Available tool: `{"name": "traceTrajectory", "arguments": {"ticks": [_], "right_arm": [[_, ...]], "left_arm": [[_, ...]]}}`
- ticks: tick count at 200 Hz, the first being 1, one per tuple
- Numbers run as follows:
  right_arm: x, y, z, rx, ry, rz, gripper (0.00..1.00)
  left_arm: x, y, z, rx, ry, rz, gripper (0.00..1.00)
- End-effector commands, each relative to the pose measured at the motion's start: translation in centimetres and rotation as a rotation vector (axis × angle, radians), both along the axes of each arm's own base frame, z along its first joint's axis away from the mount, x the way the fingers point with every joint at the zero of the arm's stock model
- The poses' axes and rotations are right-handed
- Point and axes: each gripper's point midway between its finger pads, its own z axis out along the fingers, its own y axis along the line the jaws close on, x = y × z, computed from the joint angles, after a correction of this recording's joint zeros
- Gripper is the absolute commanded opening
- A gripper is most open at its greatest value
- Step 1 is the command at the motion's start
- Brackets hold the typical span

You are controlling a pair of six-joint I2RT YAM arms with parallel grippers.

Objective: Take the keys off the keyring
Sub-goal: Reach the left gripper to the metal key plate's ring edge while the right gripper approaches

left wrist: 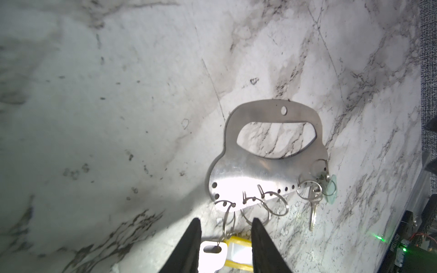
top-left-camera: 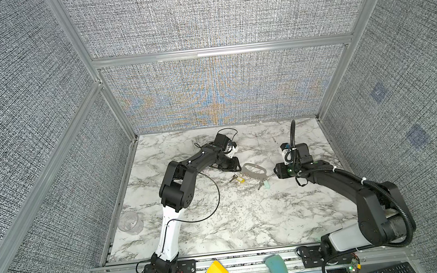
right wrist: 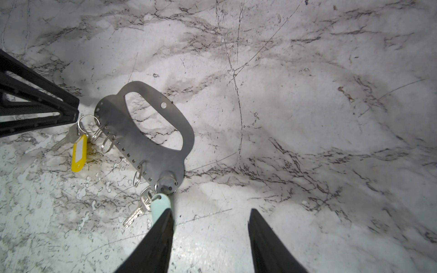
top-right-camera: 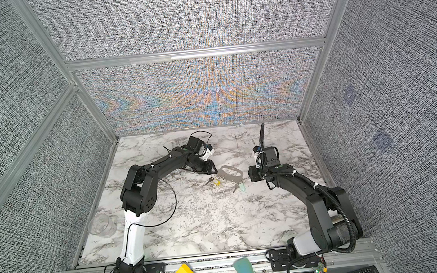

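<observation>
Left fingers [left wrist: 189, 248] stand parted, not clamped, astride the yellow tag [left wrist: 237, 240] and its key [left wrist: 212, 254], while the right fingers [right wrist: 156, 243] hang released and empty, one tip just beside the teal tag [right wrist: 160, 204] of the second key [right wrist: 137, 212]. Both keys sit on split rings [left wrist: 225, 219] threaded through the grey keyring [left wrist: 236, 172], which lies flat on the marble desk [top-left-camera: 221, 225] between the two sets of fingers. A clear cup [top-left-camera: 130, 222] stands at the desk's left edge, and grey woven panels [top-left-camera: 199, 14] wall the cell.

A: Where is the keyring [top-left-camera: 254, 170] laid?
B: On the bench [top-left-camera: 221, 225], between the left hand [left wrist: 226, 219] and the right hand [right wrist: 211, 210].
A: And the keys [right wrist: 136, 214]?
B: Strung along its near edge, one at each end.
</observation>
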Motion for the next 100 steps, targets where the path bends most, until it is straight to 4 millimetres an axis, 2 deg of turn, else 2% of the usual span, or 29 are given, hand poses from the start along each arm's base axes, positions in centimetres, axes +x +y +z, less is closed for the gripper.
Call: {"name": "traceTrajectory", "arguments": {"ticks": [1, 67, 100], "right_arm": [[-0.3, 0.1, -0.2, 0.002, 0.014, 0.005, 0.51], [-0.2, 0.2, -0.3, 0.003, 0.015, 0.008, 0.43], [-0.4, 0.2, -0.6, 0.003, 0.026, 0.012, 0.41]], "left_arm": [[-0.6, -0.1, -0.4, 0.008, 0.024, -0.026, 0.37], [-1.4, -0.6, -0.8, 0.022, 0.040, -0.062, 0.27], [-1.7, -0.3, -1.0, 0.034, 0.047, -0.058, 0.26]]}}
